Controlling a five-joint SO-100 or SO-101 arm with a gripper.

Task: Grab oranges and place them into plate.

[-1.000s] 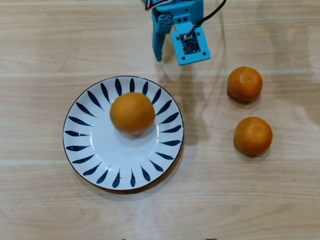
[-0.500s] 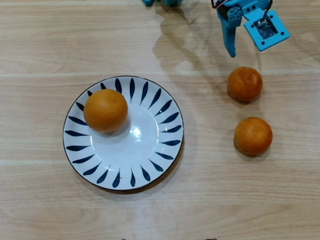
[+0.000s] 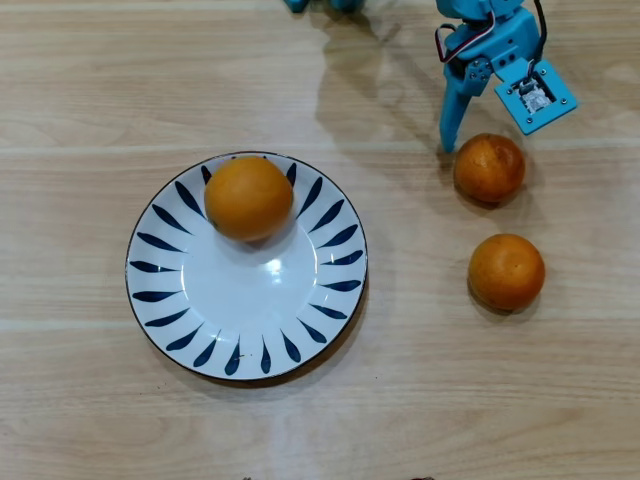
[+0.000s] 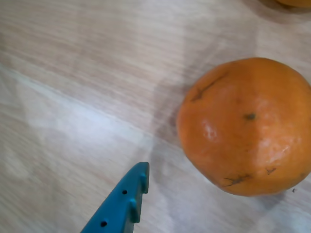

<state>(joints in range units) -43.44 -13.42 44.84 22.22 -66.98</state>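
Observation:
The white plate (image 3: 160, 300) with dark blue leaf strokes lies left of centre in the overhead view. The larger, brighter orange (image 3: 248, 196) rests in its upper part. Two darker oranges lie on the table to the right: one (image 3: 489, 168) higher up and one (image 3: 506, 271) below it. My blue gripper (image 3: 487, 128) hangs at the top right, open and empty. One finger (image 3: 451, 130) points down just left of the upper orange. In the wrist view that finger (image 4: 127, 199) shows at the bottom, with the orange (image 4: 245, 126) close on its right, not touching.
The table (image 3: 520, 400) is light wood. The arm's wrist with its wires and camera mount (image 3: 535, 95) stands above the upper right orange. An edge of another orange (image 4: 294, 2) shows at the top right of the wrist view.

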